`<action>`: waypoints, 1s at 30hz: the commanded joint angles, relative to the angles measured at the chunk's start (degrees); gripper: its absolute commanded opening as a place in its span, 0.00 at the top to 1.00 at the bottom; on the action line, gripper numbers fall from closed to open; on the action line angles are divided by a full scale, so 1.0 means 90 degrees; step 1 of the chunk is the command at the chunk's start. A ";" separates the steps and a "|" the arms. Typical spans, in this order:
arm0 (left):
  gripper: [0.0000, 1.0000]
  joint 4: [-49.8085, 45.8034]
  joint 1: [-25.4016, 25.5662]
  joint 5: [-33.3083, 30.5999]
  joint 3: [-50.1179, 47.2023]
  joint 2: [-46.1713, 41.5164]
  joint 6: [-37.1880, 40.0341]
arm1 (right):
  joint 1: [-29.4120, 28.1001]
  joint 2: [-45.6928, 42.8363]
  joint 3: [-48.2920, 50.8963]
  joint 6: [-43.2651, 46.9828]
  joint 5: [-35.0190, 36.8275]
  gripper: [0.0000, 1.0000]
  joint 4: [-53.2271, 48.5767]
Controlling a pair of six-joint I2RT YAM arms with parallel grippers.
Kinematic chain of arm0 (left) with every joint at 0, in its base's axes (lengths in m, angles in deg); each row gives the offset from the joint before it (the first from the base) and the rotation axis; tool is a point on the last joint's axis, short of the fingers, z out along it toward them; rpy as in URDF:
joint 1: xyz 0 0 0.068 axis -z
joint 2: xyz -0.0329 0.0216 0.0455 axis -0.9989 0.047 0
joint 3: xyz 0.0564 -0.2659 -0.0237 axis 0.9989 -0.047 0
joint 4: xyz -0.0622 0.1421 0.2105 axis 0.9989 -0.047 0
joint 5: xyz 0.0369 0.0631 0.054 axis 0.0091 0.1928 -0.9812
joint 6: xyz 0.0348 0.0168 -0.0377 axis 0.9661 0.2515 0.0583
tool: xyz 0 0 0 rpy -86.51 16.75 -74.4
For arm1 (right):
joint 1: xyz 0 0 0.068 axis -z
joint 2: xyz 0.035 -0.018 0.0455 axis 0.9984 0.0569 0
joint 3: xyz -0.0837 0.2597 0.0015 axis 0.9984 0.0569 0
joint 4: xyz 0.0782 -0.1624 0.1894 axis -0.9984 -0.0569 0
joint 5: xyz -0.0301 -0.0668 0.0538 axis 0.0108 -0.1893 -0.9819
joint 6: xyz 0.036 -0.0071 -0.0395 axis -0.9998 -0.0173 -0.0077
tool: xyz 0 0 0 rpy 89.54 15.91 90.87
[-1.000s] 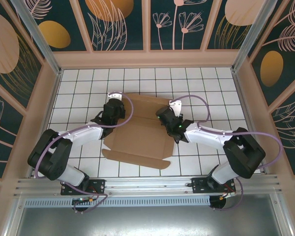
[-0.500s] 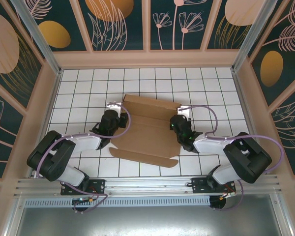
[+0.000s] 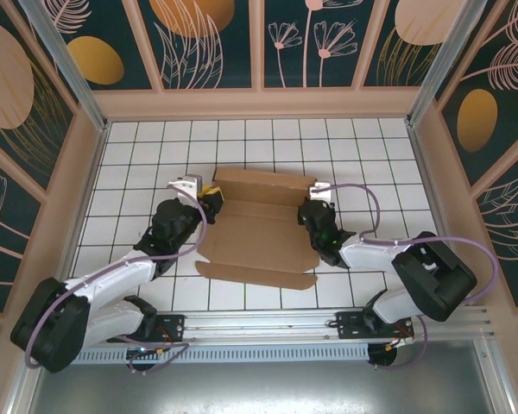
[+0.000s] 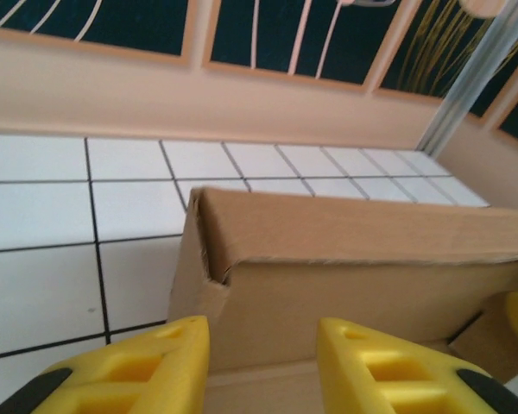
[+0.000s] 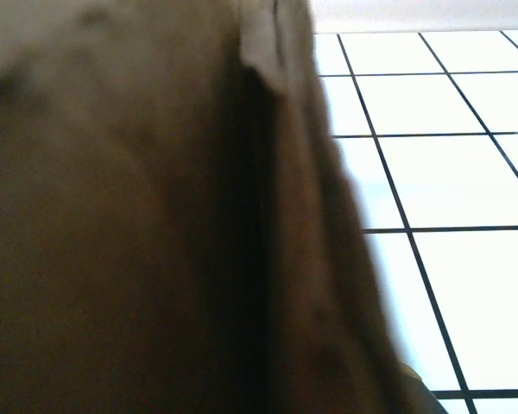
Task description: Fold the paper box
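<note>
Tabletop [image 3: 129, 155] tiles are carrying the paper box [image 3: 255, 233], which is lying in the middle of the grid between the two arms. Its far wall is standing up and its near flap is lying flat toward the arm bases. Being plain corrugated board, it is probably going to handle as light and fairly stiff, bending readily only along its creases and sliding easily on the smooth tiles. Thin edges of walls and flaps are looking like the sensible places to take hold. The right gripper [image 3: 311, 214] is sitting against the box's right side near the far corner, its jaws pressed together. Cardboard [image 5: 138, 216] is crowding the right wrist view, but whether a flap is being pinched cannot be told. The left gripper [image 3: 209, 195] is hovering just beside the far left corner. Its yellow fingers [image 4: 155, 362] are spread, holding nothing, and the raised corner [image 4: 354, 259] is standing just beyond them.
</note>
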 commanded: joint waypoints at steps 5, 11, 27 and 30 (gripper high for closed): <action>0.41 -0.0622 -0.0023 -0.0817 0.0453 -0.0347 -0.0314 | 0.0038 0.0240 -0.0049 -0.0017 0.0174 1.00 0.0331; 0.35 -0.1302 -0.0072 -0.0847 0.1452 0.1002 -0.0320 | 0.0039 0.0309 -0.0059 -0.0028 0.0130 1.00 0.0379; 0.51 0.0061 -0.0525 -0.0215 0.0239 0.1631 -0.1733 | 0.0053 0.0276 0.0248 0.0173 -0.0467 0.98 0.0733; 0.52 0.0100 -0.0525 -0.0208 0.0169 0.1647 -0.1766 | 0.0074 -0.0040 0.0257 0.0266 -0.0879 0.68 0.0694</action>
